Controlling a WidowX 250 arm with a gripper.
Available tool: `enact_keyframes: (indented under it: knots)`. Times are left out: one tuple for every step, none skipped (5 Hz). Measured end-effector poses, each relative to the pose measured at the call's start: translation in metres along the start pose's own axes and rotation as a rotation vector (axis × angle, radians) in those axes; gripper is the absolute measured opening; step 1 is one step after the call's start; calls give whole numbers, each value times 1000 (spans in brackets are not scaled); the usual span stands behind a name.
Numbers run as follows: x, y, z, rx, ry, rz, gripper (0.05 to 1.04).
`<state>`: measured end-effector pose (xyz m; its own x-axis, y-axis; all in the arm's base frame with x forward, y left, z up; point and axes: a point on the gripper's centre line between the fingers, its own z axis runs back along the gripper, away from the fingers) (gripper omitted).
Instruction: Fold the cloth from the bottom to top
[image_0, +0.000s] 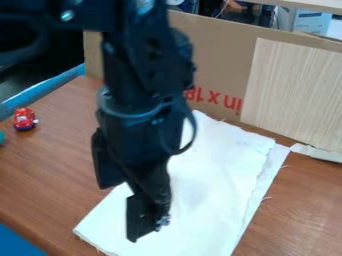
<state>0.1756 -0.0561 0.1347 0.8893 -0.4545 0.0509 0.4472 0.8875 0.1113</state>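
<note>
In the camera view, your black two-finger gripper (119, 212) hangs spread open, nothing visibly held, and the white, frayed cloth (214, 175) lies flat before the brown cardboard panel (217, 55). Layers show along one side; your bottom-to-top fold looks not yet made.

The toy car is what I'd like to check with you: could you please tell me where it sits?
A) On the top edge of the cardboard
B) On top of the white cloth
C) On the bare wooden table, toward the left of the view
C: the red toy car rests on bare wood of the table, well apart from the white cloth.
</note>
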Motion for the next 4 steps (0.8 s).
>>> enact_keyframes:
  knots:
    - [-8,6,-12,34,-80,-146,999]
    - [-15,9,-23,95,-174,-374,999]
    - [-20,9,-31,139,-253,-577,999]
    - [-25,7,-42,189,-297,-723,999]
